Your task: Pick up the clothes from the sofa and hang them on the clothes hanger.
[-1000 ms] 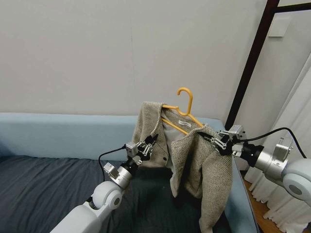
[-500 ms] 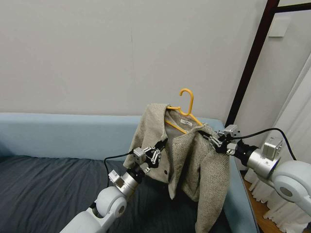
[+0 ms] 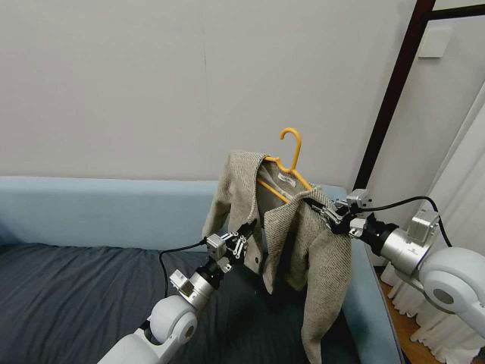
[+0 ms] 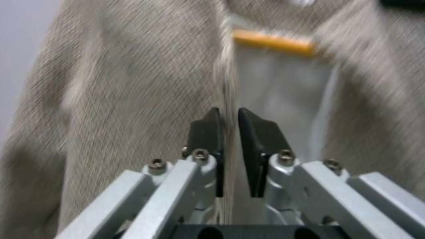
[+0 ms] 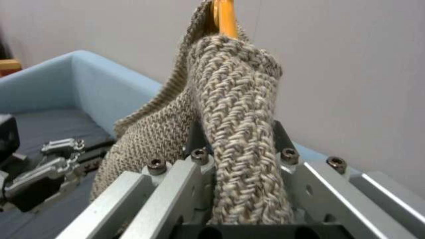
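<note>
Head view, 1 hanger (image 3: 295, 145), 1 cardigan (image 3: 318, 250) pinched by right gripper (image 3: 327, 212)

I saw the beige knit cardigan (image 3: 303, 235) draped on the orange hanger (image 3: 295, 150), up above the blue sofa (image 3: 91, 212), front open, hook upward, one sleeve hanging straight down.

Plain white wall (image 3: 136, 83) at 12 o'clock. Pale-blue sofa (image 3: 76, 205) ran from 9 to 5 o'clock, with a dark seat. Dark post (image 3: 394, 91) at 2 o'clock, white curtain (image 3: 470, 167) at 3.
</note>
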Robot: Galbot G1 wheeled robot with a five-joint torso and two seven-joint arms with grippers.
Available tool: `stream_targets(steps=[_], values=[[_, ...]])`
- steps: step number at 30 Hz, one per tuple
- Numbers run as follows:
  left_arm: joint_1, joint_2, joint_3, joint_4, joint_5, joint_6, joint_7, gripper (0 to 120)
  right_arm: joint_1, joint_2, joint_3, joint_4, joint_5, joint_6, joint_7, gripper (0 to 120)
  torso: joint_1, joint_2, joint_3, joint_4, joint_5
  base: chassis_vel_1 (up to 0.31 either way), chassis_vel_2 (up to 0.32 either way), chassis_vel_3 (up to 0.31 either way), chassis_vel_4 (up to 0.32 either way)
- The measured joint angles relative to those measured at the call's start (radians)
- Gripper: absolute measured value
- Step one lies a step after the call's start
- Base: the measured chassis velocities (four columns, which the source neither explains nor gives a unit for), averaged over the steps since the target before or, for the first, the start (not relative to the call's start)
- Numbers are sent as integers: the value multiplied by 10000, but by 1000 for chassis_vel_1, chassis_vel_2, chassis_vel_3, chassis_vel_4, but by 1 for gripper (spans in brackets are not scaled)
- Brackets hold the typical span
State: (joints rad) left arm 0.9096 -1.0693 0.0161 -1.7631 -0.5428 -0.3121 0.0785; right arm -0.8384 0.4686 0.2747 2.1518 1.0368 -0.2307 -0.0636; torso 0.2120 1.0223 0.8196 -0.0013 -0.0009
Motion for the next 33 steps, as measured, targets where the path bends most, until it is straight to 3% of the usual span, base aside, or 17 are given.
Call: stream_targets(steps=[5,7,9,11,13,14,18,22,26,33], values=[[551,125,-232,-6,757,302,-920,38,-370,-643,937,382,529,-434,885,9,0,0,0,0,0,0,0,0,0],[587,124,-260,-18,770,319,-946,39,-385,-659,965,388,534,-447,898,9,0,-1,0,1,0,0,0,0,0],[1243,22,-726,-163,952,413,-1200,54,-1211,-1281,2246,688,824,-1119,1359,9,-1,0,-1,0,1,0,0,0,0],[1318,13,-767,-177,985,412,-1212,56,-1331,-1358,2402,731,863,-1187,1411,9,0,0,-1,0,0,0,0,0,0],[1841,-26,-997,-315,1215,360,-1367,70,-2161,-1867,3622,1077,1275,-1850,2009,9,-1,0,-1,-1,1,0,0,0,0],[1841,-26,-997,-315,1215,360,-1367,70,-2161,-1867,3622,1077,1275,-1850,2009,9,-1,0,-1,-1,1,0,0,0,0],[2324,-3,-1209,-579,1365,318,-1610,88,-3003,-2354,5544,1807,1967,-3349,4213,9,-1,0,-2,0,1,0,0,0,0],[2503,64,-1309,-723,1388,293,-1715,98,-3107,-2573,6444,2242,3168,-4293,5785,9,-1,0,-2,-4,-1,0,0,0,0],[2667,149,-1388,-953,1425,286,-1808,100,-3120,-2831,7179,2140,4046,-4759,6754,9,-1,0,-1,1,1,0,0,0,0],[2954,169,-1493,-1260,1489,274,-1875,100,-3072,-3199,7567,831,4050,-4972,7162,9,-1,0,-1,0,3,0,0,0,0]])
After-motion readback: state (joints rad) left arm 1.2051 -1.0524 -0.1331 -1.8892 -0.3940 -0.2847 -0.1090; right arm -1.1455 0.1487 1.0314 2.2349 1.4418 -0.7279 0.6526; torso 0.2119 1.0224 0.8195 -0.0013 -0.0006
